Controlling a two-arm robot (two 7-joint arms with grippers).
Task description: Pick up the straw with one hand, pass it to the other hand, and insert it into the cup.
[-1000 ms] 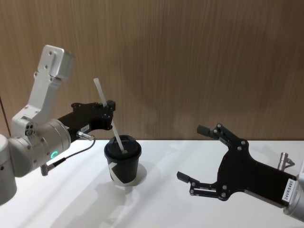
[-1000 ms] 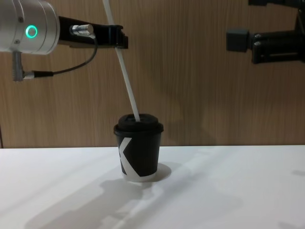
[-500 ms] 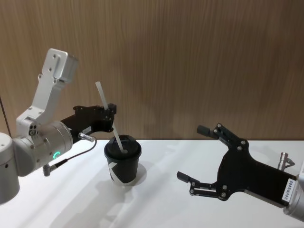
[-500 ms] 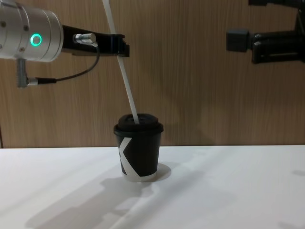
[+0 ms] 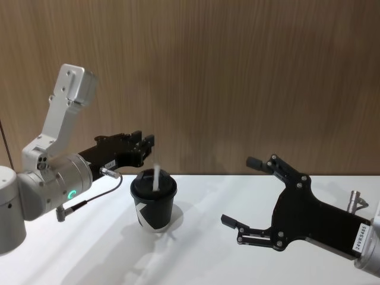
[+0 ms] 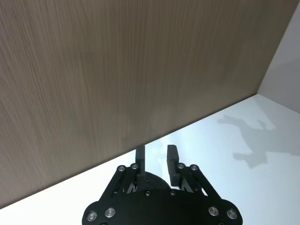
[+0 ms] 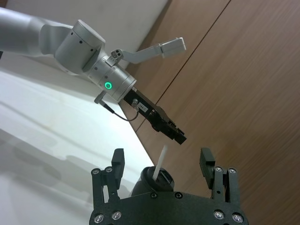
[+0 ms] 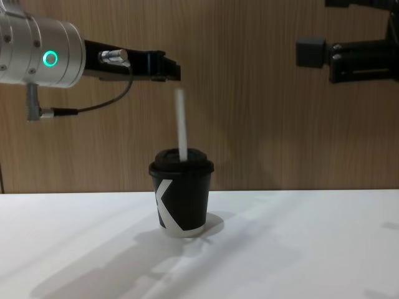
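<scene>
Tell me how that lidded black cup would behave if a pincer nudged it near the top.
The cup is small, paper by the look of it, so probably light and would likely slide. It is taller than its base is wide, so a push near the lid may tip it. The straw standing in the lid would likely sway or lean with it.

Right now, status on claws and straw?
Left claw open above the cup, clear of the straw. Straw upright in the lid. Right claw open, hanging off to the right. Nothing in the way.
</scene>
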